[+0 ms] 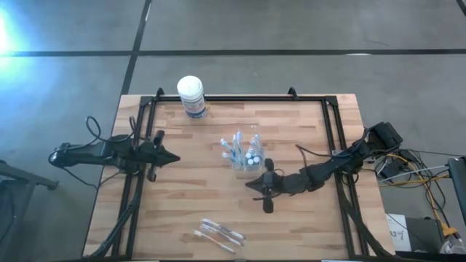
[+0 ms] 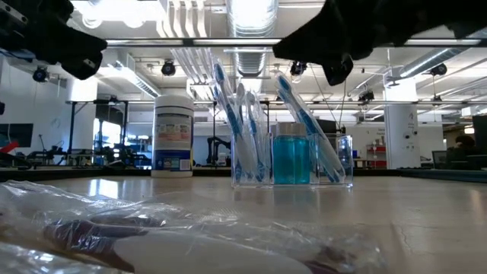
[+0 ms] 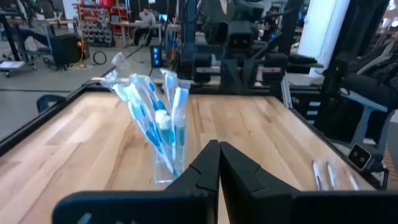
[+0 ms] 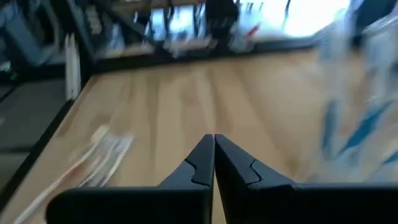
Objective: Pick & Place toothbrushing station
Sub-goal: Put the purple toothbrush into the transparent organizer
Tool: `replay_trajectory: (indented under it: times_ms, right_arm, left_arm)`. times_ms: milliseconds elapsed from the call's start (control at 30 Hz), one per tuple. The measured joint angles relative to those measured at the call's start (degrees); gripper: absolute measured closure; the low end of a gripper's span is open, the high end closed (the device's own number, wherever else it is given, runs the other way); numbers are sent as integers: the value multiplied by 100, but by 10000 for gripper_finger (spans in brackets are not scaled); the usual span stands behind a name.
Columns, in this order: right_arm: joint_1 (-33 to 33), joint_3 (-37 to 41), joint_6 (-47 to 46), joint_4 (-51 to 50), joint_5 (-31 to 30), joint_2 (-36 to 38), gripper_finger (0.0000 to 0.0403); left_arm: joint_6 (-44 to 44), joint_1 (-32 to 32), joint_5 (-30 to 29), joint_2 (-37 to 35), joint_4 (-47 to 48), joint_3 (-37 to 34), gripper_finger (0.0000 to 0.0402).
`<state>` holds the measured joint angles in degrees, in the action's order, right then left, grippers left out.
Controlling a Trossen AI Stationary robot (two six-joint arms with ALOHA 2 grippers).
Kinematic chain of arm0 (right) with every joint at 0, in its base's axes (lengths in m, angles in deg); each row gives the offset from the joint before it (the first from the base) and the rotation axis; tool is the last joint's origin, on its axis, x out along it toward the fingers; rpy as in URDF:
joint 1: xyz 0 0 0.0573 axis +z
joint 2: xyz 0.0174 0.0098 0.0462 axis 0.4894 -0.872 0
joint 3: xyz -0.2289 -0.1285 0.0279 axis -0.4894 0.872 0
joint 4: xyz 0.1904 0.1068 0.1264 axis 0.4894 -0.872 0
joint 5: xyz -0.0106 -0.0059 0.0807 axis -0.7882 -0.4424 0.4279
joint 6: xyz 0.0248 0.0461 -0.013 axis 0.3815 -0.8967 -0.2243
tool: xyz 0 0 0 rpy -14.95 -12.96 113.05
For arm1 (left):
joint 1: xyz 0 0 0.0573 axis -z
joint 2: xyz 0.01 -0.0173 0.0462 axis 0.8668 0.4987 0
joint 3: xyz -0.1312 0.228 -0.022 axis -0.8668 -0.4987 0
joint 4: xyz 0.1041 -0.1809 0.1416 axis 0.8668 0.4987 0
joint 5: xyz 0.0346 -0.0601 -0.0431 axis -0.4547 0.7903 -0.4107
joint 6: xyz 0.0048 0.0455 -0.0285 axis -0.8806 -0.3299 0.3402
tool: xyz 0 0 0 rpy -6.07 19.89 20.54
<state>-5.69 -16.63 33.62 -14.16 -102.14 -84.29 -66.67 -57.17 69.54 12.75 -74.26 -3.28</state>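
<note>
The wooden table [image 1: 291,138] is carrying everything. The left gripper [image 1: 173,157] is hanging at the left side, fingers pinched together on nothing. The right gripper [image 1: 253,183] is sitting just beside the toothbrushing station [image 1: 242,153] at mid-table, also closed and empty. A white tub [image 1: 191,96] is standing near the back edge.

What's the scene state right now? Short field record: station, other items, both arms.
station: clear toothbrushing station standing upright mid-table, toothbrushes and a blue-filled cup inside, held by neither arm
tub: white round tub with blue label at the far table edge
packet: wrapped toothbrushes lying flat near the front edge
left gripper: jaws shut, empty, left of the station, apart from it
right gripper: jaws shut, empty, just in front of the station
</note>
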Motion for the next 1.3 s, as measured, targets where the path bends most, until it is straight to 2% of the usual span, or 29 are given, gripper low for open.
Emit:
replay_trajectory:
  times_ms: [167, 300, 533, 833, 1067, 1167, 1300]
  right_arm:
    - [2, -1452, -1132, -3161, 430, -111, 394]
    - [75, -2676, -1666, -4884, 870, -536, 394]
    - [133, -4539, -2217, -6099, 1532, -1621, 379]
    - [153, -7351, -2836, -8138, 2596, -3757, 266]
    - [162, -9242, -3031, -9632, 2698, -5110, 196]
    - [162, -9604, -3013, -9900, 2810, -5404, 183]
    - [162, -9330, -3224, -9553, 3139, -5362, 177]
  left_arm:
    - [104, -2, -2, -173, -2, -150, 391]
    - [139, -2, -5, -214, -44, -147, 396]
    - [148, -2, -2, -253, -35, -147, 386]
    - [170, 0, 57, -261, -29, -147, 393]
    - [170, 0, 63, -261, -31, -147, 392]
    - [153, 0, 65, -261, -48, -147, 387]
    - [124, 0, 66, -261, -135, -147, 389]
